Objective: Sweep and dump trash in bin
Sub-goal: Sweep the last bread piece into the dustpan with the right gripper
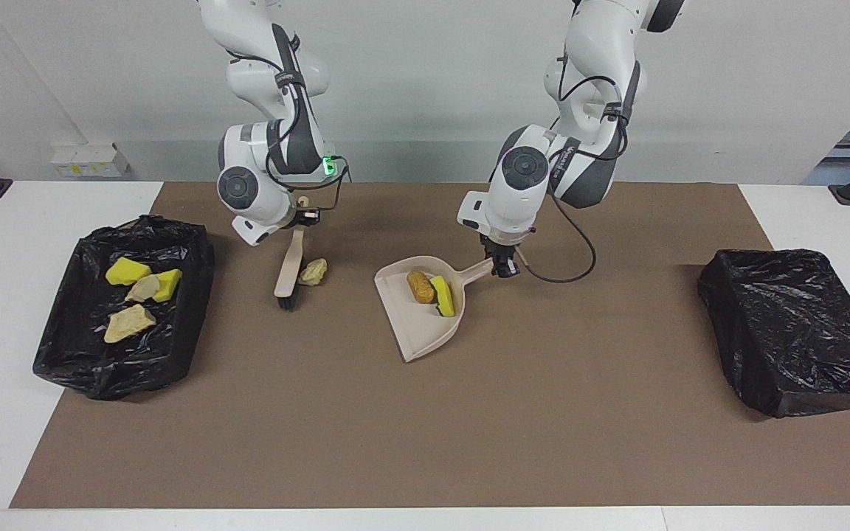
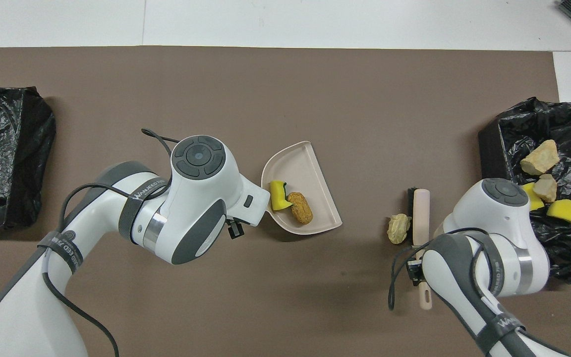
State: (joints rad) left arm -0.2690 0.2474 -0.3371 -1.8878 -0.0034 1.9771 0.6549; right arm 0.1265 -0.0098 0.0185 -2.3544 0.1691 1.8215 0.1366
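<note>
Gripping the dustpan point(image 1: 419, 318) handle, the left end effector point(image 1: 505, 270) points its mouth toward 8 o'clock; the right end effector point(image 1: 302, 218) clamps the brush point(image 1: 290, 271), bristles toward 6.

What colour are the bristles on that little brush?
Black, on the brush with its pale beige handle; the facing view shows them best.

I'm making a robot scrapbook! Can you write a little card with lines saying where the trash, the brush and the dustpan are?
dustpan: mid-table, handle held by left end effector
in dustpan: one yellow chunk, one orange lump
brush: bristles down on the mat, handle held by right end effector
loose trash: one tan lump beside the brush
full bin: at right arm's end, holds two yellow chunks and two tan lumps
other bin: at left arm's end
</note>
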